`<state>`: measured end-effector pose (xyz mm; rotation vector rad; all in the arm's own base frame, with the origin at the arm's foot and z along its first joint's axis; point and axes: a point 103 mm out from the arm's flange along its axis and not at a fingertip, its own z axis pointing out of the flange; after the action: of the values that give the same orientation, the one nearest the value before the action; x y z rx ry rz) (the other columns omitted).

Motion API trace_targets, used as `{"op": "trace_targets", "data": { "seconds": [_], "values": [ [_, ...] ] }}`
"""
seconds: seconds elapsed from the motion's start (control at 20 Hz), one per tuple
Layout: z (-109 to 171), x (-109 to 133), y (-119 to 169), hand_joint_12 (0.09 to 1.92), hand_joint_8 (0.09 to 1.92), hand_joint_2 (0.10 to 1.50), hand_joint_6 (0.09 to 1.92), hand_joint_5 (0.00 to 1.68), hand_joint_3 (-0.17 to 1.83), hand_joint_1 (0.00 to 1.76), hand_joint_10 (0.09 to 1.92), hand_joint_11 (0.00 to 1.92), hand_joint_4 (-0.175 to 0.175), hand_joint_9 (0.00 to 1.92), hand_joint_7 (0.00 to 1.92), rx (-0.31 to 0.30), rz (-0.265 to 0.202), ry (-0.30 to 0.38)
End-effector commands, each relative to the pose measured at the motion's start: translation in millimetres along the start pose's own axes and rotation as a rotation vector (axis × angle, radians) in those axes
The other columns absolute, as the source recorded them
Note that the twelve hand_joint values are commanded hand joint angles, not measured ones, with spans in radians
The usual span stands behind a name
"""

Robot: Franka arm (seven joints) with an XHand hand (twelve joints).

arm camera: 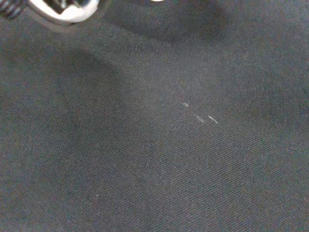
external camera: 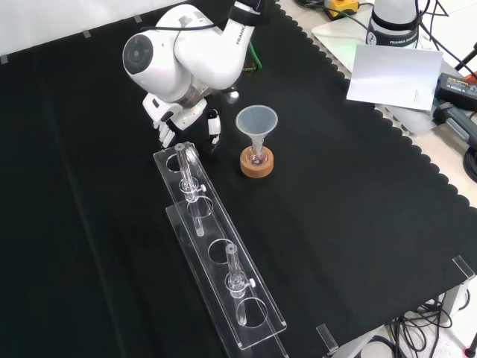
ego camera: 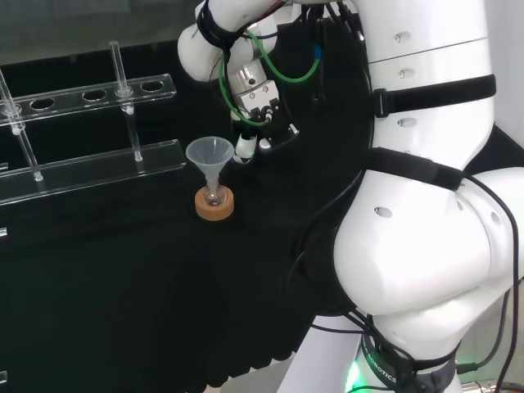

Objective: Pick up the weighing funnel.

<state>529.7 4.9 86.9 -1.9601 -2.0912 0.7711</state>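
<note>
Hand [external camera: 179, 113] low over the cloth [external camera: 350, 224], fingers [external camera: 165, 135] spread and pointing down, open, nothing seen held; wrist view gives weave with tiny glints I can't identify. Risk, my call: it hangs just beside the rack [external camera: 223, 283] end and near the funnel [external camera: 256, 121] on its cork ring [external camera: 256, 165], so a sideways sweep or wide closing could clip the rack or tip the funnel. Farther off, lettering on the arm link [external camera: 205, 45] and faint print on a white sheet [external camera: 393, 74], not read.

Covered in black cloth [external camera: 335, 224]; bearing a clear rack [external camera: 212, 227] near-left in front view, cork ring [external camera: 256, 165] right of it.
</note>
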Motion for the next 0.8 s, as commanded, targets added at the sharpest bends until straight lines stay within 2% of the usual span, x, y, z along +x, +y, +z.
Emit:
{"op": "trace_targets", "data": {
  "seconds": [0.05, 0.4, 0.8],
  "values": [
    [5.7, 1.0, 3.4, 1.32, 0.67, 0.62, 0.43, 0.62, 0.53, 0.85, 0.52, 0.51, 0.002, 0.67, 0.4, 0.007, -0.001, -0.009],
    [9.4, -1.7, 4.3, 1.32, 0.67, 0.62, 0.6, 0.69, 0.53, 0.86, 0.53, 0.51, 0.022, 0.69, 0.42, 0.009, 0.0, -0.012],
    [9.3, -1.0, 8.3, 1.32, 0.67, 0.62, 0.65, 0.75, 0.54, 0.87, 0.53, 0.52, 0.03, 0.72, 0.45, 0.003, -0.015, -0.012]
  ]
}}
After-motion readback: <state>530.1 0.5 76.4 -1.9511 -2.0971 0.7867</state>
